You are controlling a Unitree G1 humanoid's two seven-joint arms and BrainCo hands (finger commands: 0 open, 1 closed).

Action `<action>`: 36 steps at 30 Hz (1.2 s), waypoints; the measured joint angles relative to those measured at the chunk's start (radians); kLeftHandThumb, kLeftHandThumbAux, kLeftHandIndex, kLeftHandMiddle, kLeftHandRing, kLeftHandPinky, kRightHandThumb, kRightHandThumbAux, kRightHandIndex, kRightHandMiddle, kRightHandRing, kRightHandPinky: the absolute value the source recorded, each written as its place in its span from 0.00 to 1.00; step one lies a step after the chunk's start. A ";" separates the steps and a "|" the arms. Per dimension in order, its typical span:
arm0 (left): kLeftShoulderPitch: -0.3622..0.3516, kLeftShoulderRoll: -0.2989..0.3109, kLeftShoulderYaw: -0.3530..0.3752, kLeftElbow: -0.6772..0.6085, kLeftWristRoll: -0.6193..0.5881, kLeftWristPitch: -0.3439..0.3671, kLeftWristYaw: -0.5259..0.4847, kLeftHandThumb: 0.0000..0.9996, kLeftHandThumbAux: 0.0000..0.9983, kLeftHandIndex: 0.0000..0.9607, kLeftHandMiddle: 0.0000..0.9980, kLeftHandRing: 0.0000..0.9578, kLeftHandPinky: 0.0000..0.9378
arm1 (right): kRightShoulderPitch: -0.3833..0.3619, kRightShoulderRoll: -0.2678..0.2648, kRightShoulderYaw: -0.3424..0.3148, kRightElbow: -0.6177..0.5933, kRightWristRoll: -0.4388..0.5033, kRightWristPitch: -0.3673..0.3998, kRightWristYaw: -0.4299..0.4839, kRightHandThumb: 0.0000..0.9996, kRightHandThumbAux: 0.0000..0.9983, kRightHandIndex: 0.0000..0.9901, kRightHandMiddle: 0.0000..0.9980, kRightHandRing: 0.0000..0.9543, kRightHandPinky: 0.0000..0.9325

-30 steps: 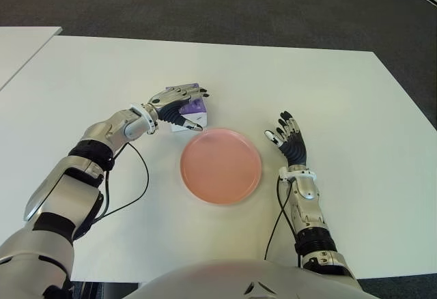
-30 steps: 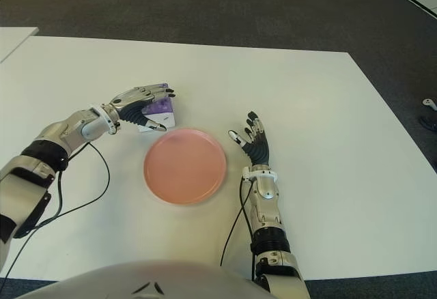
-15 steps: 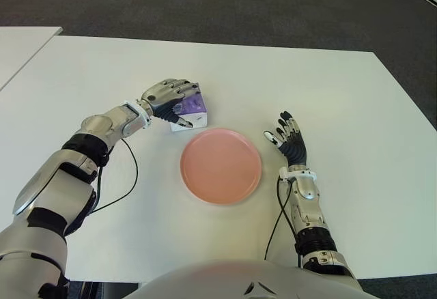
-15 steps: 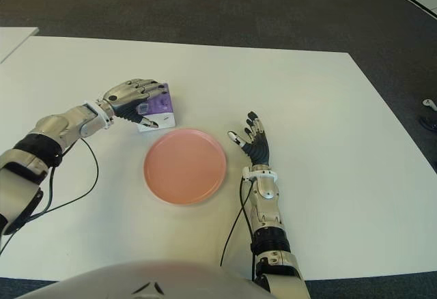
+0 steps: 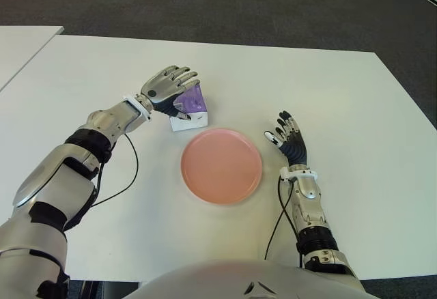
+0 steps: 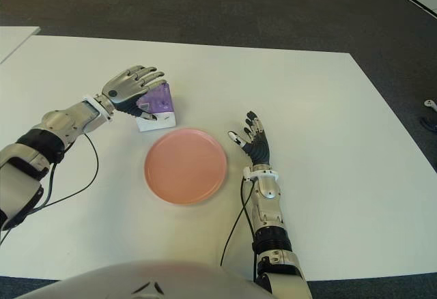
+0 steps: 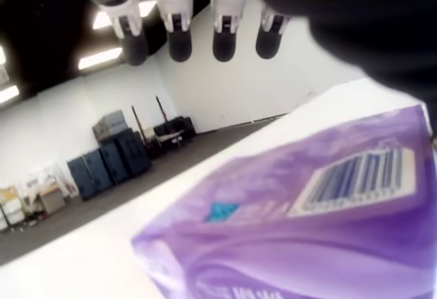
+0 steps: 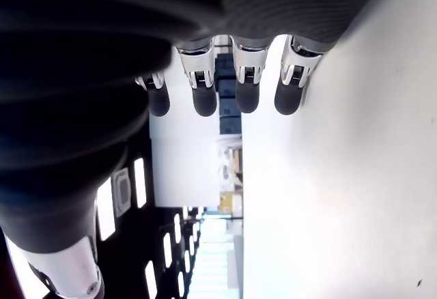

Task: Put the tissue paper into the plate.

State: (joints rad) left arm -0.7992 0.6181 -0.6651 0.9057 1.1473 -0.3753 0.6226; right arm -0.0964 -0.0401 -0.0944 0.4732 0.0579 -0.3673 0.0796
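Note:
The tissue paper is a purple pack (image 5: 192,101) with a white side, tipped up on its edge on the white table (image 5: 341,94) just behind and left of the pink plate (image 5: 221,165). My left hand (image 5: 174,89) is against the pack's left side, fingers spread straight above it and the thumb low on its front. In the left wrist view the pack (image 7: 307,217) fills the space under the extended fingers (image 7: 179,26), which do not wrap it. My right hand (image 5: 287,135) shows open just right of the plate, holding nothing.
A black cable (image 5: 130,176) loops from my left forearm over the table. A second white table (image 5: 20,46) stands at the far left. Dark carpet (image 5: 239,5) runs beyond the far edge.
My left hand's fingers have stayed spread while the hand has turned and shifted a little. The pack has stayed in place. The right hand has not moved.

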 measured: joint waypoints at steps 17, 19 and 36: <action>-0.008 0.010 -0.021 0.010 0.007 0.029 0.068 0.03 0.32 0.00 0.00 0.00 0.00 | -0.003 -0.002 -0.001 0.005 0.012 -0.004 0.025 0.00 0.75 0.00 0.00 0.00 0.00; -0.008 0.011 -0.021 0.013 0.000 0.018 0.068 0.03 0.32 0.00 0.00 0.00 0.00 | -0.002 -0.002 -0.002 0.005 0.015 -0.004 0.026 0.00 0.74 0.00 0.00 0.00 0.00; -0.006 0.012 -0.021 0.023 -0.068 -0.091 0.027 0.04 0.32 0.00 0.00 0.00 0.00 | 0.005 -0.003 -0.002 -0.006 0.021 0.001 0.023 0.00 0.71 0.00 0.00 0.00 0.00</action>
State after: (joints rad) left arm -0.8057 0.6304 -0.6861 0.9291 1.0795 -0.4660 0.6496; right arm -0.0918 -0.0431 -0.0962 0.4670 0.0786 -0.3665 0.1024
